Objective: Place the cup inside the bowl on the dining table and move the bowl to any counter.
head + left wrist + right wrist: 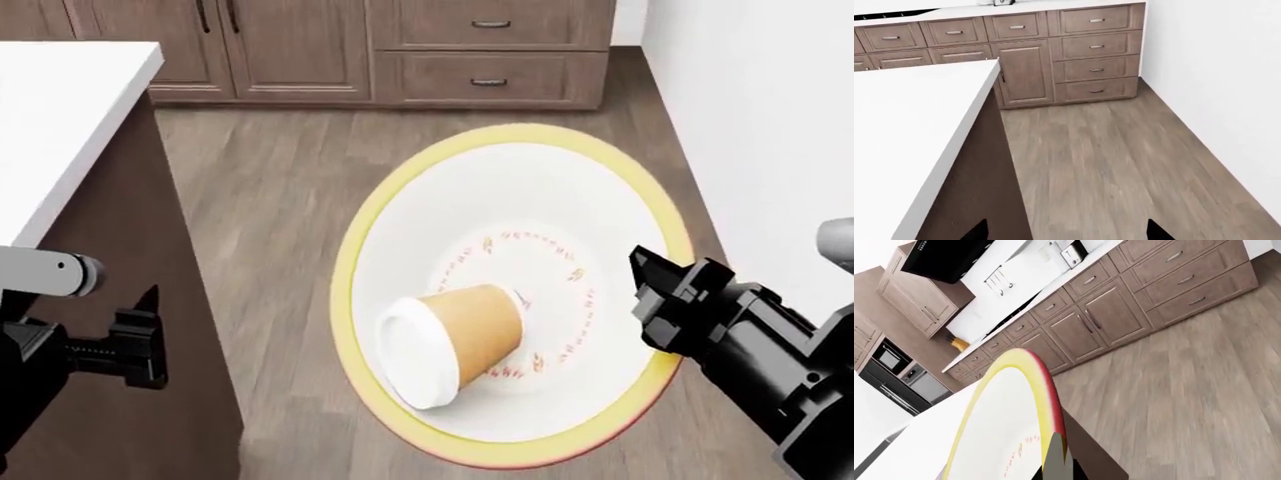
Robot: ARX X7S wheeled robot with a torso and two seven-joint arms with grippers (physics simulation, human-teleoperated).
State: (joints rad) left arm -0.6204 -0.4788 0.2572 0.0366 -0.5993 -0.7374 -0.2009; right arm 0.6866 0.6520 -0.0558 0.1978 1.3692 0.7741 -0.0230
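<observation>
The bowl [534, 190], white with a yellow rim, is held in the air over the wood floor, to the right of the dining table [54, 100]. The cup [454, 335] lies on its side inside it, white lid toward me. My right gripper [654, 290] is shut on the bowl's right rim; the right wrist view shows its fingers [1057, 465] clamped on the yellow and reddish edge of the bowl [1001, 415]. My left gripper [140, 345] is open and empty beside the table's dark side; in its wrist view [1067, 232] only the two tips show, wide apart.
The counter [987, 10] runs along the far wall over brown cabinets [1094, 50]. It also shows in the right wrist view [1054, 285], with a small appliance [1071, 254], a range hood [947, 257] and an oven [894, 357]. A white wall [761, 100] stands close on the right.
</observation>
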